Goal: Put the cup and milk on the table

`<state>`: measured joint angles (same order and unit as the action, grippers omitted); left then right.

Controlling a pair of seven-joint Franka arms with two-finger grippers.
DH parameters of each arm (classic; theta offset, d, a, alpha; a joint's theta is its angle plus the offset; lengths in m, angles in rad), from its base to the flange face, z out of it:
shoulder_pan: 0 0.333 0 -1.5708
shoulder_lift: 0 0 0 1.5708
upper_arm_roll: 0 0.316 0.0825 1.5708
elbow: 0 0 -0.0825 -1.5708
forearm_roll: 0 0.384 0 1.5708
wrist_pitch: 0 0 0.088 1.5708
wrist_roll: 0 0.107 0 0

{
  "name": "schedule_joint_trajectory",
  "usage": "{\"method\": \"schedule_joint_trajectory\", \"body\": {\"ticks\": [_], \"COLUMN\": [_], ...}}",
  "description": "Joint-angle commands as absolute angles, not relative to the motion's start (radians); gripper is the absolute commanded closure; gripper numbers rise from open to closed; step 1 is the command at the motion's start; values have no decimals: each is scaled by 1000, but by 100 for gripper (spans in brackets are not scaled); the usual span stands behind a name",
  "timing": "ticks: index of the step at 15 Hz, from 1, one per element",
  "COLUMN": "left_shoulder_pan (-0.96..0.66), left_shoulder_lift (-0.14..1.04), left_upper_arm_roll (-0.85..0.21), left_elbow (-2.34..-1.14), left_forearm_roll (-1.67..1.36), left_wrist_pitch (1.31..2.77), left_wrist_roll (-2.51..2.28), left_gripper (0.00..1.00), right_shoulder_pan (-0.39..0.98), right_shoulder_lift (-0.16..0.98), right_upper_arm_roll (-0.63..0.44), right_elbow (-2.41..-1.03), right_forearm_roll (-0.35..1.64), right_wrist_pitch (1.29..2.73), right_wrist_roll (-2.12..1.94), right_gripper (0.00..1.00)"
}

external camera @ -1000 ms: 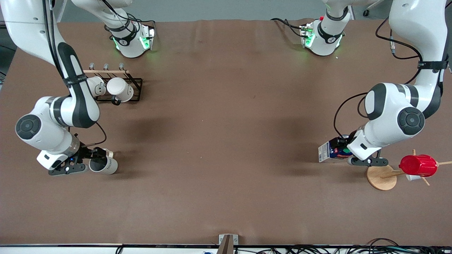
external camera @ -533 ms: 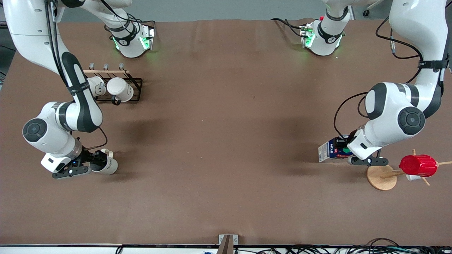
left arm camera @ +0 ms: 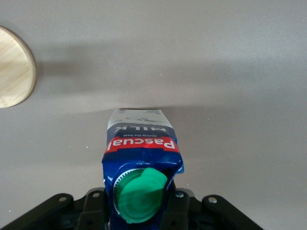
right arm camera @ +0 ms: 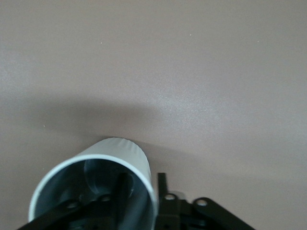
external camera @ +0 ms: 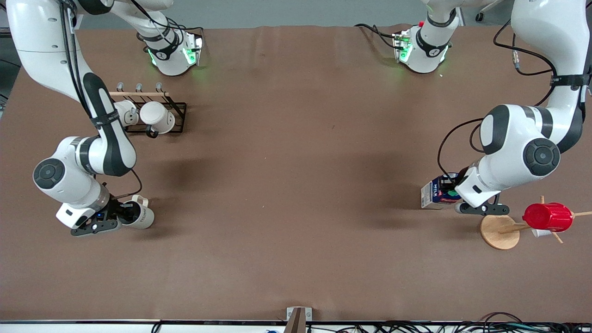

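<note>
Beside wooden disc [external camera: 498, 232], left hand [external camera: 455, 193] gripping milk [external camera: 437, 193], right hand [external camera: 124, 213] closing on cup [external camera: 141, 216] rim

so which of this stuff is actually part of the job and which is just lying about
In the job: cup, which the right gripper is closing on; milk, held by the left gripper; table.

Lying about: two white mugs on a black rack; red cup; round wooden disc.

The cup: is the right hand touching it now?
Still closing on it. The right wrist view shows the right hand straddling the cup wall, one finger inside, one outside.
</note>
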<state>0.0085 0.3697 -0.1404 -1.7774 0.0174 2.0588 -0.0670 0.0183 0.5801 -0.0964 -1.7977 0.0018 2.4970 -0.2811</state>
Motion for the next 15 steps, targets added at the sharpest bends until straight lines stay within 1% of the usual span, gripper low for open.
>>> {"method": "schedule_joint_trajectory", "body": {"ticks": [1,2,4,6,7,10,12,13,15], "left_shoulder_pan": [8,6,2,0,-2,0,-3,0,-3], "left_shoulder_lift": [342,342,341,341,341,341,341,341,342], "left_upper_arm_roll": [-143,-143,-144,-144,-146,-181,-193,-213,-219], "left_elbow": [-1750,-1738,-1714,-1688,-1683,-1666,-1655,-1654,-1643], "left_forearm_roll": [18,15,11,8,8,8,8,6,6], "left_wrist_pitch": [1996,1984,1942,1907,1896,1893,1893,1893,1893], "left_wrist_roll": [-66,-67,-67,-74,-92,-143,-176,-198,-231], "left_gripper": [63,63,62,62,62,62,62,62,62], "right_shoulder_pan": [23,28,32,52,64,130,201,237,325], "right_shoulder_lift": [569,562,528,522,522,528,549,566,606], "right_upper_arm_roll": [-91,-86,-25,33,64,139,158,158,158], "right_elbow": [-1749,-1723,-1672,-1608,-1588,-1546,-1508,-1485,-1442], "right_forearm_roll": [18,21,21,21,21,20,17,17,14], "right_wrist_pitch": [2386,2317,2197,2113,2094,2101,2106,2106,2114], "right_wrist_roll": [-288,-282,-194,-83,-37,159,263,306,414], "right_gripper": [100,100,100,100,100,100,100,100,99]}}
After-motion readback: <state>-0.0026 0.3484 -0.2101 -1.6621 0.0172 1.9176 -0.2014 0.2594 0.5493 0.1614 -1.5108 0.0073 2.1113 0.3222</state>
